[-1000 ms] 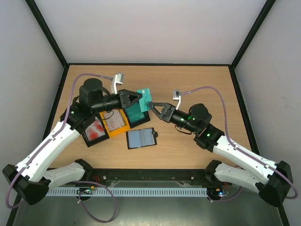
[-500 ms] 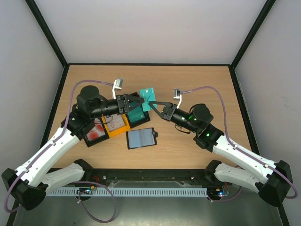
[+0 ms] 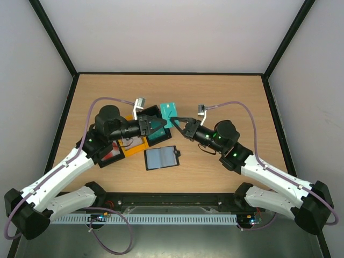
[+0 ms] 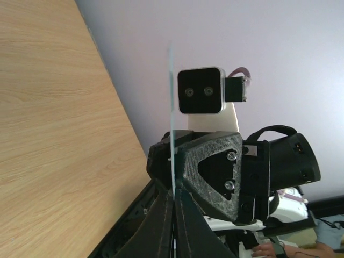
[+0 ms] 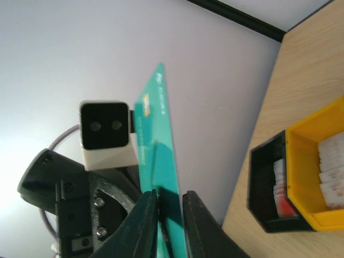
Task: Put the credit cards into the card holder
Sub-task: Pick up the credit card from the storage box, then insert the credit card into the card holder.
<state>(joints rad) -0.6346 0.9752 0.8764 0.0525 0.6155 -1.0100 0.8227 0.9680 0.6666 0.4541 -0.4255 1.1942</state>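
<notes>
From above, note the teal card (image 3: pixel 168 113) held up near the middle of the worktop (image 3: pixel 226 91), clenched by the left gripper (image 3: pixel 163 123) alone as the right gripper (image 3: pixel 175 119) opens; see the card holder (image 3: pixel 161 157) open toward the front edge. At the left wrist, find it edge-on between pressed fingers (image 4: pixel 161 217); at the right wrist, between parted fingers. Better to loosen the right gripper alone, then lower into a pocket

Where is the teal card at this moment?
Top view: the teal card is off the table near the centre, pinched by the left gripper alone, just beyond the trays and the open card holder.
</notes>
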